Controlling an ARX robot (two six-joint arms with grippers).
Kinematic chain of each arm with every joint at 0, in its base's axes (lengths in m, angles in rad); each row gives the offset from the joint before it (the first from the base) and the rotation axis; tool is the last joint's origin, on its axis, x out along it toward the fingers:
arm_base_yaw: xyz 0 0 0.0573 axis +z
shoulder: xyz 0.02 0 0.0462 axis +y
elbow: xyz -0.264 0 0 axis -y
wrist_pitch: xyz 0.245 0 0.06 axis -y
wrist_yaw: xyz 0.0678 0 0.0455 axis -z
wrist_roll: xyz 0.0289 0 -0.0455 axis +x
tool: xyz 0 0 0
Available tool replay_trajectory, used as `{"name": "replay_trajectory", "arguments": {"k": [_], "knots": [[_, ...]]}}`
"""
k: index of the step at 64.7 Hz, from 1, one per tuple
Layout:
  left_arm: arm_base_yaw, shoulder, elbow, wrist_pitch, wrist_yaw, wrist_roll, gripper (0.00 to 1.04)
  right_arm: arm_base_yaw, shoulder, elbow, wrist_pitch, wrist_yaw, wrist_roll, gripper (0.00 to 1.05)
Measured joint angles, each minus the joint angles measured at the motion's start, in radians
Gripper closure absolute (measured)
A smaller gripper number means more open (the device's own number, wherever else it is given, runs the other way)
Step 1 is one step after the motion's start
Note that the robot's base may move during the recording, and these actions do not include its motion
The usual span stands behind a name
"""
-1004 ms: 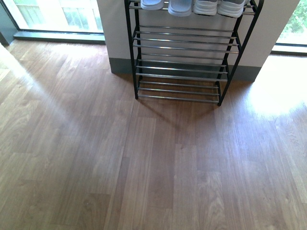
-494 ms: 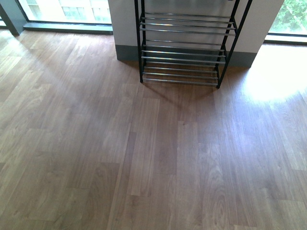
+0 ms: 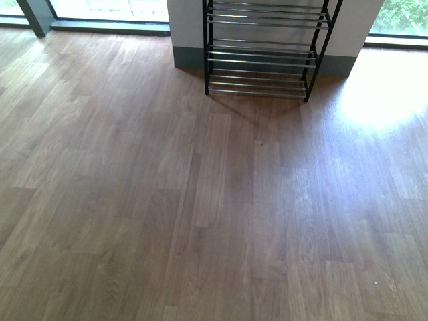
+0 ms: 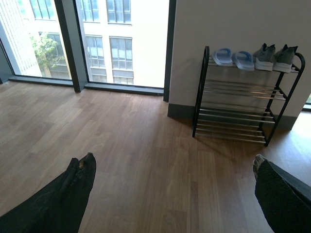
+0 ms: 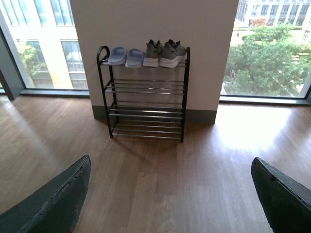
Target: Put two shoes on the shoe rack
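With nothing between them, both the left gripper (image 4: 170,194) and right gripper (image 5: 170,194) hang wide open above bare brown wood-plank floor (image 3: 200,200). Farther off, against the white wall, the black-framed chrome-rod shoe rack (image 5: 146,97) carries the grey knit sneakers (image 5: 165,52) side by side on its top tier, beside pale blue slippers (image 5: 124,56); the placing looks done.

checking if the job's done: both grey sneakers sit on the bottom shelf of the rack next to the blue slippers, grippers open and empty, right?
Not quite: the grey sneakers sit on the top shelf of the shoe rack, not the bottom, as the right wrist view shows. The rest holds: they are beside the blue slippers, and the left gripper and right gripper are open and empty.
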Motion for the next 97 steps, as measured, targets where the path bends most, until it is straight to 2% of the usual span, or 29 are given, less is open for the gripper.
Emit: {"name": "replay_trajectory", "arguments": {"k": [97], "knots": [[0.000,0.000,0.000,0.000,0.000,0.000,0.09,0.000,-0.001,0.000,0.000,0.000,0.000,0.09]]}}
